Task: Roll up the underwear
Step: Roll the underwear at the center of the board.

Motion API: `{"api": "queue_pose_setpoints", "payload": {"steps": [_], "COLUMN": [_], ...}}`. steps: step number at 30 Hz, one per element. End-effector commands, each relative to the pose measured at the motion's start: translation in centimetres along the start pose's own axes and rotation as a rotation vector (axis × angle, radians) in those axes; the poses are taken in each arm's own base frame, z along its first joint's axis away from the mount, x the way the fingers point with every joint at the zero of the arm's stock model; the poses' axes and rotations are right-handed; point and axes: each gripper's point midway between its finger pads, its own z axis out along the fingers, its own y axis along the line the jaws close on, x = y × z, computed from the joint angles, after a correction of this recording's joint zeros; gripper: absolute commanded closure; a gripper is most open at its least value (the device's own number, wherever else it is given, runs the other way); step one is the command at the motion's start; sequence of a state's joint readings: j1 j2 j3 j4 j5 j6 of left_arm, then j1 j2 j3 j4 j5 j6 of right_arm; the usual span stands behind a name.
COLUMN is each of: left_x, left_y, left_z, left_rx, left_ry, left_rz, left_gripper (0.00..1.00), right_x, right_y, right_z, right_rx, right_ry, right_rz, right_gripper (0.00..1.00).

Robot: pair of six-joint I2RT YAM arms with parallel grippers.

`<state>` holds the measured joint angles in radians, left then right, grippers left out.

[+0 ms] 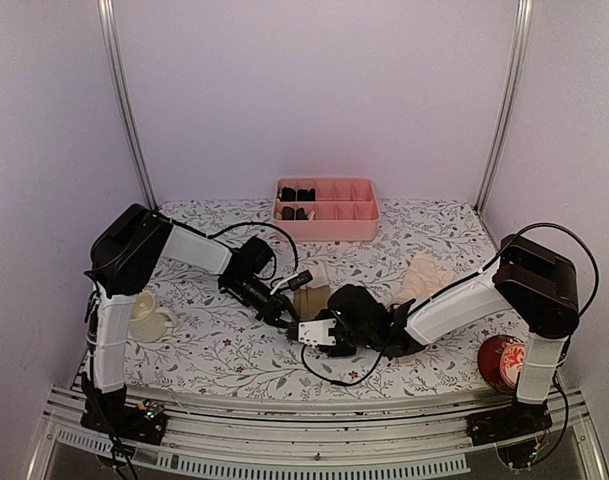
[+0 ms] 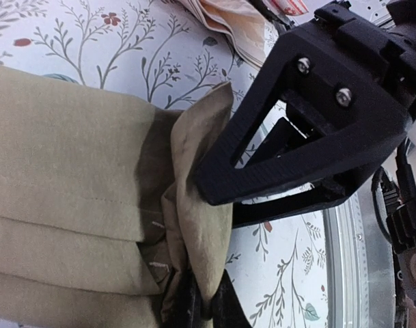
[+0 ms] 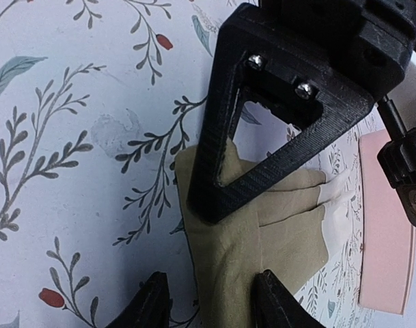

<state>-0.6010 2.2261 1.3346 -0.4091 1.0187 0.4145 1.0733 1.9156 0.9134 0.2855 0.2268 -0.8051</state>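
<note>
on the flowered table [image 1: 214,350], at the middle of the frame, lies the olive underwear [image 3: 262,253], the peach underwear [image 1: 426,275] right of it. our left gripper [image 2: 204,311] pinches the olive edge; our right gripper [image 3: 211,304] straddles it, jaws apart. we should pull the fold taut and roll evenly.

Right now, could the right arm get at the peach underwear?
Probably yes. The peach underwear lies partly hidden beneath the right arm. But the right gripper straddles the olive underwear, which the left gripper pinches, so it would have to pull back first.
</note>
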Motion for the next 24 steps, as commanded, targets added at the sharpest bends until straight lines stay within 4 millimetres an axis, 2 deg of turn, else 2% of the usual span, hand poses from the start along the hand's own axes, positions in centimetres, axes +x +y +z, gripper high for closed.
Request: {"api": "queue_pose_setpoints", "payload": {"steps": [1, 9, 14, 17, 19, 21, 22, 24], "left_x": [4.3, 4.4, 4.4, 4.4, 4.3, 3.9, 3.7, 2.8], "left_y": [3.3, 3.3, 3.2, 3.3, 3.2, 3.0, 2.8, 2.5], "left_z": [0.3, 0.3, 0.4, 0.4, 0.3, 0.1, -0.1, -0.6], "left_rx": [-0.101, -0.094, -0.091, -0.091, -0.091, -0.094, -0.095, -0.107], "left_ry": [0.103, 0.103, 0.104, 0.104, 0.103, 0.099, 0.096, 0.083], "left_rz": [-0.108, -0.112, -0.112, -0.112, -0.107, -0.091, -0.08, -0.049], "left_gripper": [1.0, 1.0, 0.97, 0.94, 0.86, 0.72, 0.64, 0.4], "right_x": [2.3, 2.9, 3.5, 3.6, 3.7, 3.7, 3.9, 4.1], "right_y": [1.3, 1.3, 1.6, 1.8, 1.7, 1.8, 2.1, 2.6], "right_z": [0.8, 1.3, 1.8, 1.9, 1.9, 1.6, 1.4, 1.0], "right_rx": [-0.03, -0.049, -0.074, -0.091, -0.097, -0.118, -0.141, -0.179], "right_ry": [0.079, 0.102, 0.132, 0.141, 0.156, 0.18, 0.199, 0.237], "right_rz": [-0.02, -0.014, 0.0, 0.012, 0.025, 0.071, 0.093, 0.161], "right_gripper": [0.6, 0.66, 0.86, 0.93, 0.96, 0.97, 0.97, 0.97]}}
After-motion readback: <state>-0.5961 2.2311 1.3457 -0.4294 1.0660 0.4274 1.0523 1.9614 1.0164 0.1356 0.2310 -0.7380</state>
